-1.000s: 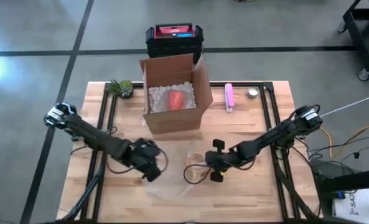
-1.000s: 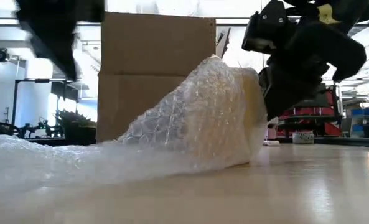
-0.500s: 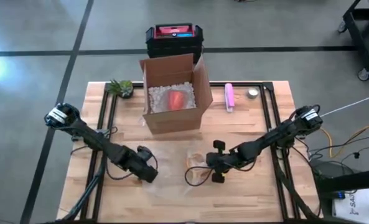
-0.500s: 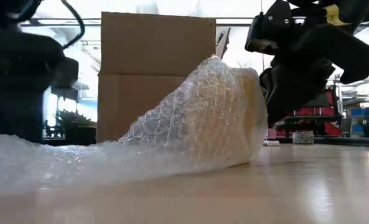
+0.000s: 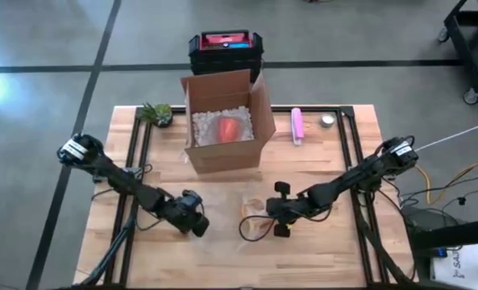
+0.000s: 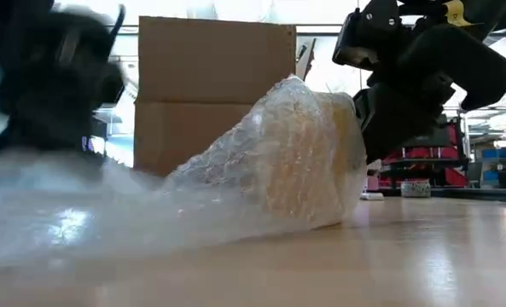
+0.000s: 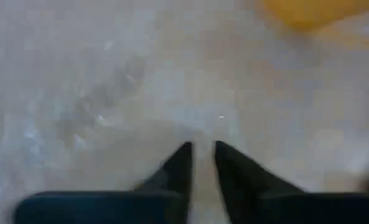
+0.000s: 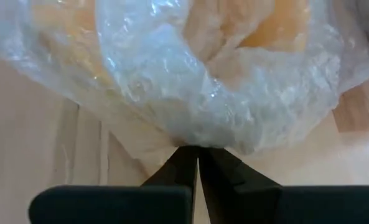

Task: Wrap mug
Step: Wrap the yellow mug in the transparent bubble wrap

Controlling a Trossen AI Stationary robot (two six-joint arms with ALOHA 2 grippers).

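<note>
The yellowish mug (image 6: 308, 158) lies on its side on the table, partly covered by a clear bubble wrap sheet (image 5: 226, 224) whose loose end trails toward the table's left. My right gripper (image 5: 276, 218) sits at the mug's right side, shut on the wrap (image 8: 203, 118). My left gripper (image 5: 193, 223) is low at the sheet's loose left end (image 6: 39, 196), its fingers nearly together on the wrap (image 7: 172, 93). The mug shows as a yellow patch (image 7: 308, 9) in the left wrist view. My left gripper has the loose left end of the bubble wrap (image 7: 200, 134) between its two fingers, coming from above and slanting down. That end rises off the table toward the gripper (image 6: 56, 94); the layer count does not show. My right gripper pinches gathered bubble wrap (image 8: 198, 142) at the mug's right end between its shut fingers. The fingers slant down from the table's right. The wrapped mug rests on the table on its side.
An open cardboard box (image 5: 222, 129) with white packing fill and a red thing stands at the far middle. A small plant (image 5: 158, 113), a pink bar (image 5: 297, 126) and a small round tin (image 5: 327, 121) lie along the far edge. A black-and-red case (image 5: 225, 48) is beyond the table.
My left gripper has come down from above onto the wrap's loose left end. That end, flat on the table before, now rises off the table toward the gripper. The mug and my right gripper have kept still.
</note>
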